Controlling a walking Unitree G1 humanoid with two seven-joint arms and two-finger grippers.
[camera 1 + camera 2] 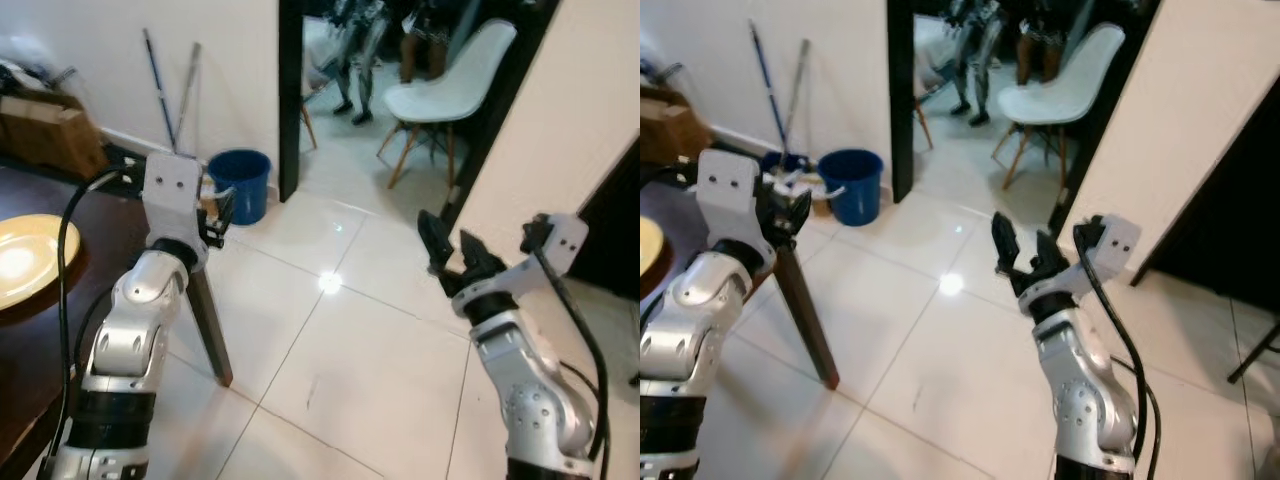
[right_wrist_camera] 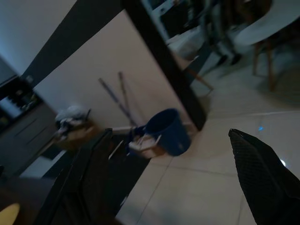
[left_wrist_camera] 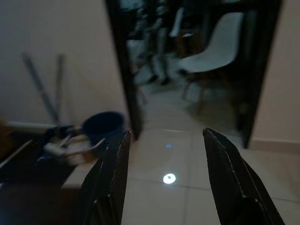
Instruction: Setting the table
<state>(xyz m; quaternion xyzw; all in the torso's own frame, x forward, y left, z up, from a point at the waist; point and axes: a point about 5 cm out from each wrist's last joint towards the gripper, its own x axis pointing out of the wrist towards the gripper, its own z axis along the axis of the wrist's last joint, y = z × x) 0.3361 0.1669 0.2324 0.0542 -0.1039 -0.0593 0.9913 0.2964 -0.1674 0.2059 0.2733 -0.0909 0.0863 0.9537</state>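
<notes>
A yellow plate [image 1: 24, 258] lies on the dark wooden table [image 1: 40, 340] at my far left. My left gripper [image 1: 219, 216] hovers past the table's corner, over its leg, open with nothing between its fingers [image 3: 111, 183]. My right gripper [image 1: 455, 252] is raised over the white tiled floor, well to the right of the table. It is open too and holds nothing, and the right wrist view has its fingers [image 2: 265, 180] wide apart. Both grippers point toward the doorway.
A blue bucket [image 1: 241, 183] and two mop handles [image 1: 173, 85] stand against the wall beyond the table corner. A cardboard box [image 1: 45, 132] sits at the back left. Through the dark doorway stand a white chair [image 1: 452, 88] and a person's legs [image 1: 355, 55]. A wall corner [image 1: 560, 130] rises on the right.
</notes>
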